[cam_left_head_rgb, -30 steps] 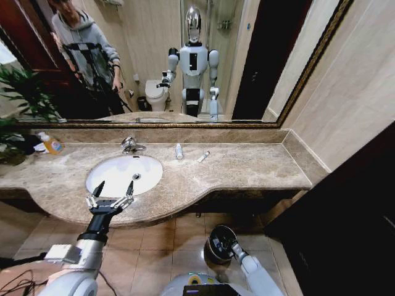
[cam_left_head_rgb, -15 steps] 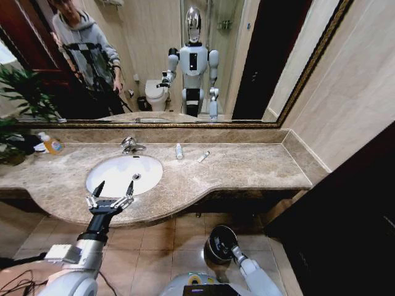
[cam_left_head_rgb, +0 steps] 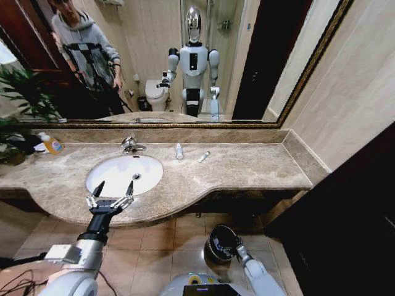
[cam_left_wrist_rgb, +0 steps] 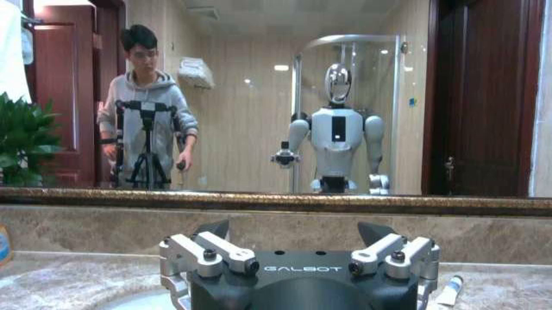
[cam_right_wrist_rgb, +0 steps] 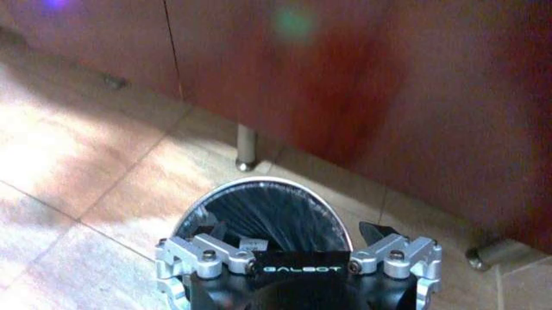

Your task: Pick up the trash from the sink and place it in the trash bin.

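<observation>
1. 2 small pieces of trash lie on the beige marble counter (cam_left_head_rgb: 247,166), in the upper centre of the head view: a tiny white bottle (cam_left_head_rgb: 179,151) and, just right of it, a little white tube (cam_left_head_rgb: 203,156). Both are apart from the sink (cam_left_head_rgb: 117,174), whose white oval porcelain bowl looks bare around its drain hole.
2. The trash bin (cam_left_head_rgb: 217,242), lower centre of the head view, is round and dark with a shiny metal rim and a black liner; small white items lie inside it in the right wrist view.
3. The left gripper (cam_left_head_rgb: 113,190) hovers over the counter's front edge, just below the sink, with its fingers spread wide and nothing between them.
4. The right gripper (cam_right_wrist_rgb: 298,248) hangs directly above the bin; its fingers are spread wide.
5. Handling judgement: the bottle and tube are probably light, smooth plastic that rolls and slips on polished marble. Grip each across the middle of its body. The tube is likely soft, so squeeze it gently.
</observation>
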You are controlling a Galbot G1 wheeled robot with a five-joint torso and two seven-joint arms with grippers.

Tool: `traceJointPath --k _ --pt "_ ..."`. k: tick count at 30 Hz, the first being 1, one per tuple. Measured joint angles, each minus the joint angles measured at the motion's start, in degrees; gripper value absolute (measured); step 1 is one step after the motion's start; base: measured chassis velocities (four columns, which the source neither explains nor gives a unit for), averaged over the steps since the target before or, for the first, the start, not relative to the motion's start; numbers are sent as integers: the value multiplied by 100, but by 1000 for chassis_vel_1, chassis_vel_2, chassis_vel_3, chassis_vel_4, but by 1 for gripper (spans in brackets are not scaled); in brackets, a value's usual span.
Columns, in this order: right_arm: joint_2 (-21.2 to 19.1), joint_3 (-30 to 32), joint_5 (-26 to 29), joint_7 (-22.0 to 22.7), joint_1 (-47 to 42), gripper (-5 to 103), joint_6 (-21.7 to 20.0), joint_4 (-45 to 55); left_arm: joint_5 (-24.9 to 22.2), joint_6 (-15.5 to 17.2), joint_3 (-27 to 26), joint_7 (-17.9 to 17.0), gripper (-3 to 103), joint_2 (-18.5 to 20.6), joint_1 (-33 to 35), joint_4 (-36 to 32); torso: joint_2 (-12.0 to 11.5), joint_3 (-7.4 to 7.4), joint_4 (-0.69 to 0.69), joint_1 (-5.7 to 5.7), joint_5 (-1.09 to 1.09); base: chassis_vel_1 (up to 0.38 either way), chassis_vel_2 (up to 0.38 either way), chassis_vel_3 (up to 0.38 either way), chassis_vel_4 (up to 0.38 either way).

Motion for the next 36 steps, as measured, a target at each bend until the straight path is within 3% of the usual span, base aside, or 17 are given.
traceJointPath --k 11,16,18,29,36 --pt "-195 217 573 -14 -922 100 -302 1712 0 0 0 0 100 0 0 0 0 0 1 0 0 0 0 0 0" --pt "-123 558 1195 121 -1595 100 -317 2796 0 0 0 0 100 0 0 0 0 0 1 0 0 0 0 0 0" --pt "-92 651 1730 198 -1943 100 -311 3308 0 0 0 0 100 0 0 0 0 0 0 0 0 0 0 0 0" --pt "122 1397 3025 381 -3111 100 12 5533 0 0 0 0 100 0 0 0 0 0 1 1 -1 0 0 0 0" --pt "301 1900 3121 394 -3416 100 526 6394 0 0 0 0 100 0 0 0 0 0 0 1 -2 0 0 0 0"
